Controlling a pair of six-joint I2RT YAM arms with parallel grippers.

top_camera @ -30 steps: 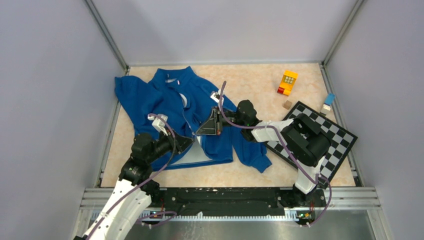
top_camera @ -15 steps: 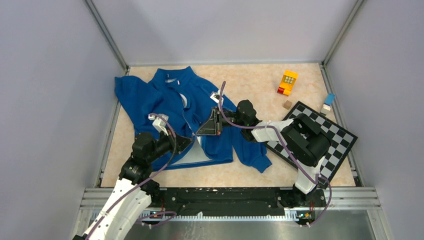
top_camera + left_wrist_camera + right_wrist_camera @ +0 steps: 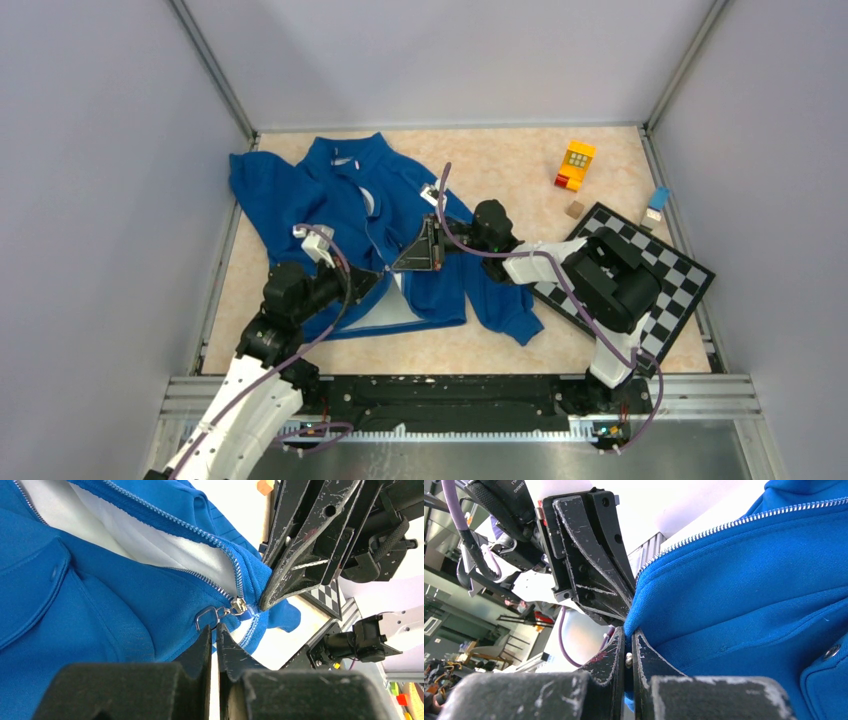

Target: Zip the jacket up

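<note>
The royal-blue jacket lies spread on the table, its front open at the bottom and showing pale lining. In the left wrist view the zipper slider sits at the bottom of the teeth, with its metal ring pull hanging out. My left gripper is shut with its tips pinching the ring's edge; it also shows in the top view. My right gripper is shut on the jacket's bottom hem just beside the slider, tip to tip with the left one; it also shows in the top view.
A checkerboard lies at the right under the right arm. A yellow toy block, a small brown cube and a blue-and-white piece sit at the far right. Grey walls close in the table.
The left arm has shifted very slightly to the left. The left gripper has closed; the right grip and the jacket look unchanged.
</note>
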